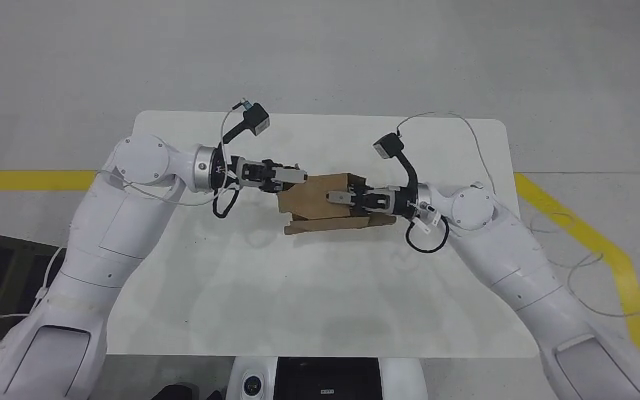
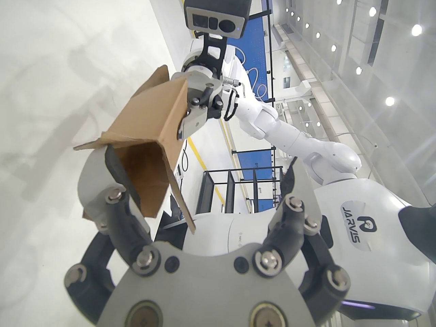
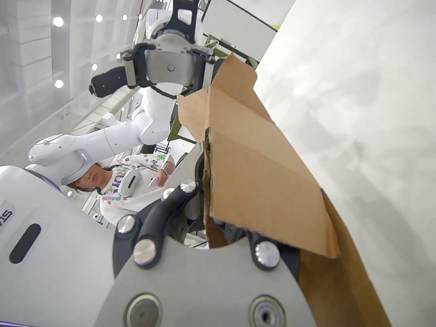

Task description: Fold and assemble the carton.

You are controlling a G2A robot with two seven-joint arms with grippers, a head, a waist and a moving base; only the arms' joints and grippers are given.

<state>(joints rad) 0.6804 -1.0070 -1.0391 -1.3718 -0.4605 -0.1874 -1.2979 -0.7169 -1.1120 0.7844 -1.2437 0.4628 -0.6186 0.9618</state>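
Observation:
A brown cardboard carton (image 1: pixel 322 205), partly opened into a tube with loose end flaps, is held above the middle of the white table (image 1: pixel 200 300). My right gripper (image 1: pixel 342 197) is shut on one carton wall from the right side; in the left wrist view that gripper (image 2: pixel 185 125) pinches the wall's edge. My left gripper (image 1: pixel 292 175) is open at the carton's left end. One of its fingers (image 2: pixel 117 171) lies at the carton's (image 2: pixel 139 127) open mouth and the other (image 2: pixel 291 178) stands well apart. In the right wrist view the carton (image 3: pixel 259 178) hides one finger of my right gripper.
The table has bare surface on all sides of the carton. Thin cables (image 1: pixel 470 130) trail from the right arm over the table's back right corner. A yellow floor line (image 1: pixel 40 180) runs beyond the table's left edge.

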